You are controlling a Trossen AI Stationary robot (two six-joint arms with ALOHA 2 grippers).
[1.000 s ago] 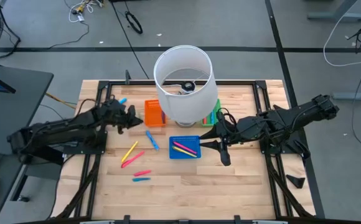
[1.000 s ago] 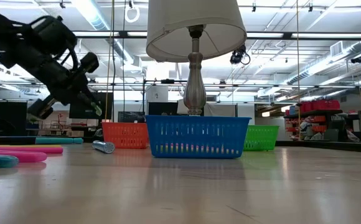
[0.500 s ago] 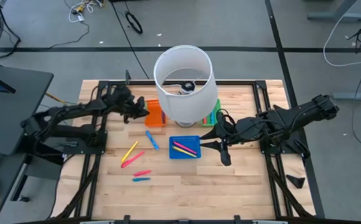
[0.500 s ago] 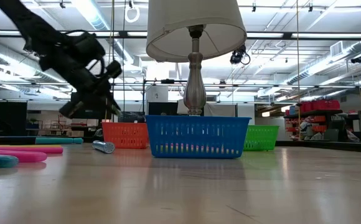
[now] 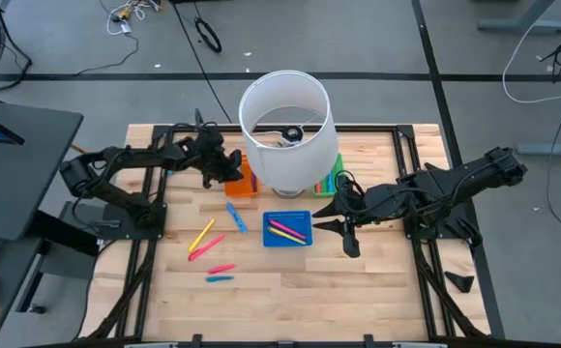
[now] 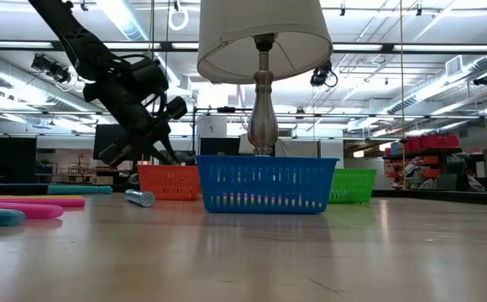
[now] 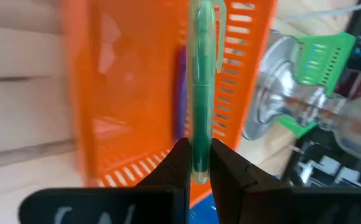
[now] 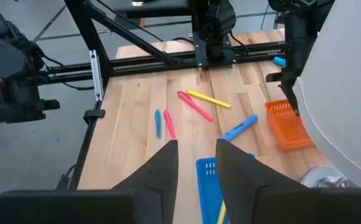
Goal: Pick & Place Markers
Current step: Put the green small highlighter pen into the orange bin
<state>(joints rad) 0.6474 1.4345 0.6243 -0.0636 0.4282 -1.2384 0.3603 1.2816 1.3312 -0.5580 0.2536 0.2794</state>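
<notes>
My left gripper hovers at the left rim of the orange tray, shut on a green marker. A purple marker lies in that tray. My right gripper waits open just right of the blue tray, which holds a pink and a yellow marker. Loose on the table lie a blue marker, a yellow one, two pink ones and a teal one. The green tray is half hidden under the lamp shade. My left gripper pinches the green marker between its two fingers near one end. The marker runs along the fingers and sticks out past their tips, capped end foremost. It is lifted clear, above the orange tray.
A table lamp with a wide white shade stands at the far middle of the table, overhanging the orange and green trays. Black frame rails run along the table's sides. Bare wood lies toward the near edge.
My left gripper, still shut on the green marker, has travelled toward the table's right and far side, from beside the loose markers to the orange tray's rim. The right arm has kept still.
</notes>
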